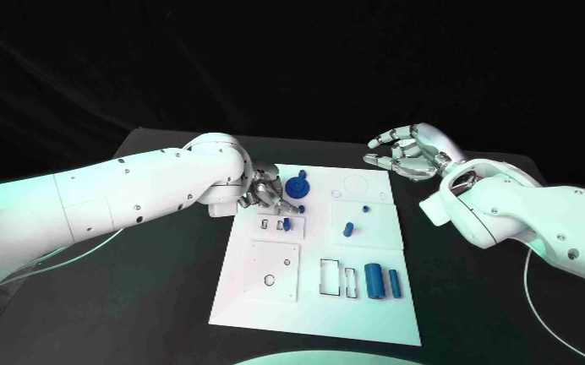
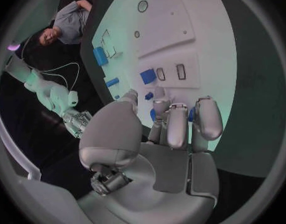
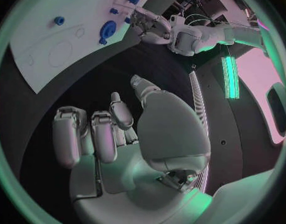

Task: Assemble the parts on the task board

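Left hand point(image 1: 262, 191) over board's point(image 1: 275, 297) far-left corner, fingers curled at small blue peg point(image 1: 297, 187); grip unclear. Right hand point(image 1: 408, 152) spread, empty, beyond far-right edge. Advice: seat peg squarely, press gently.

— Surface under inspection?
— A black table point(image 1: 146, 297), matte, with a greenish cast of light along its near left portion.
— Surroundings beyond it?
— Black backdrop point(image 1: 292, 35) fills the far side; no wall detail can be made out.
— Lighting fixtures?
— A vertical green light strip point(image 3: 230, 77) stands beside a pink-lit panel point(image 3: 257, 74) in the right wrist view.
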{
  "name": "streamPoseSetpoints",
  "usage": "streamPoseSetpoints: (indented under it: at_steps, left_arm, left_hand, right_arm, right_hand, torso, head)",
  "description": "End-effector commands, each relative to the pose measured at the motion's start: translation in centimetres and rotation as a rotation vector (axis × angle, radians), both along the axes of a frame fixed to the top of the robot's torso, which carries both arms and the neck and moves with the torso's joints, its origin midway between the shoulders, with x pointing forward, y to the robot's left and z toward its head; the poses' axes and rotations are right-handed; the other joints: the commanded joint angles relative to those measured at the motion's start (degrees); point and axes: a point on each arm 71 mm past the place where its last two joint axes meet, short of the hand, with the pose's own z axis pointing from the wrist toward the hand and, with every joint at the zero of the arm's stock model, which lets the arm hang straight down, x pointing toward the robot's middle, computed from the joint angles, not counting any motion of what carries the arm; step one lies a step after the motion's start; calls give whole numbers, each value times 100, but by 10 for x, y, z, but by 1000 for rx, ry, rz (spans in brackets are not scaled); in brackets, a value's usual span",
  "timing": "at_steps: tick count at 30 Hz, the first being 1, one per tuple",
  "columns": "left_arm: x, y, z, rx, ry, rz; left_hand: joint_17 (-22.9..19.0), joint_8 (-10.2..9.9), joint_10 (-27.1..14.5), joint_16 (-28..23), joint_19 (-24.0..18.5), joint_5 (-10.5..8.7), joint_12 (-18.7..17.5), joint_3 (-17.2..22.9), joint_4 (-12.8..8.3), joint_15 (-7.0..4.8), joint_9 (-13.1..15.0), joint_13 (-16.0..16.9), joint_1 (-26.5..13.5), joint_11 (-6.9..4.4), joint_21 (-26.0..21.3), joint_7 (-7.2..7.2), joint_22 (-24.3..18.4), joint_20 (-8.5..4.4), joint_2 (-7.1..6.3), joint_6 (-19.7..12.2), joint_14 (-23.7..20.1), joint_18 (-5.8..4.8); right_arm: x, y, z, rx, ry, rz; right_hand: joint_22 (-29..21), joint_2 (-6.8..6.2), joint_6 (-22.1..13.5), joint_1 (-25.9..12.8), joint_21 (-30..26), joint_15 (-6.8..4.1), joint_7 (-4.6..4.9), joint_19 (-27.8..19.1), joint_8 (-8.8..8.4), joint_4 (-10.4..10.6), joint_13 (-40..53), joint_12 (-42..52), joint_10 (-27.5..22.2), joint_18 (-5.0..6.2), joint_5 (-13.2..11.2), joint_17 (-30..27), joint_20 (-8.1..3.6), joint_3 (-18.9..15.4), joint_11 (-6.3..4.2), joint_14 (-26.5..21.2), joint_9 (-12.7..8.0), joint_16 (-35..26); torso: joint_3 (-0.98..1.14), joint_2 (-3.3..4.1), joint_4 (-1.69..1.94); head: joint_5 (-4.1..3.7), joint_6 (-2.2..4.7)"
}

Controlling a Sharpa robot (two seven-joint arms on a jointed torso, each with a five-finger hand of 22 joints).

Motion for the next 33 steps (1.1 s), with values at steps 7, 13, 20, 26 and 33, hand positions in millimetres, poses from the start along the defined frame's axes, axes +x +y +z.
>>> streamPoseSetpoints:
  at_steps: [7,13,20,26,33]
  left_arm:
    - [-3,-3,-5,26,73,-41]
    - [-2,-5,-6,25,79,-42]
    - [-2,-8,-8,26,87,-43]
    - [-2,-9,-10,24,91,-42]
    - [-2,-11,-12,19,100,-41]
  left_hand:
    - [-27,38,-83,-46,-22,33,-48,-31,-3,-6,37,-26,-7,-2,19,-12,-27,26,67,-66,116,-80]
    - [-31,44,-93,-52,-24,61,-46,-24,-9,-4,61,-26,76,-1,22,-12,-19,31,96,-83,111,-81]
    - [-28,53,-92,-51,-20,74,-36,-21,-11,-5,85,-18,172,-3,29,-15,-4,34,99,-89,110,-83]
    - [-28,52,-97,-54,-23,100,-28,5,-12,-6,112,-16,307,-5,34,-16,5,36,125,-107,108,-83]
    - [-26,46,-96,-55,-20,108,-19,42,-14,-7,130,-10,436,-7,41,-17,20,37,136,-116,108,-85]
  right_arm:
    - [0,1,-2,-7,15,14]
    - [0,2,-2,-9,22,15]
    - [1,3,-2,-8,18,15]
    - [1,3,-3,-8,18,15]
    - [1,4,-3,-9,21,17]
  right_hand:
    - [880,-6,22,12,-28,-28,-9,23,21,41,-11,-32,-37,21,53,706,-5,4,-9,417,5,-35]
    - [875,-4,22,14,-35,-28,-9,18,21,44,-12,-33,-37,23,63,704,-5,5,-10,416,5,-36]
    - [874,7,25,25,-39,-32,-12,18,26,57,-7,-31,-31,24,119,699,-9,14,-14,415,4,-39]
    - [871,10,26,32,-43,-33,-13,15,28,60,-16,-37,-37,25,143,694,-10,19,-15,414,4,-41]
    - [869,11,26,37,-46,-34,-13,13,28,61,-15,-37,-35,26,160,692,-11,21,-16,414,4,-42]
  torso:
    - [-4,4,4]
    - [-7,2,4]
    - [-7,3,-1]
    - [-5,7,-1]
    - [-2,8,-3]
  head:
    - [-7,-11]
    - [-19,0]
    - [-18,-10]
    - [-26,-27]
    - [-33,-43]
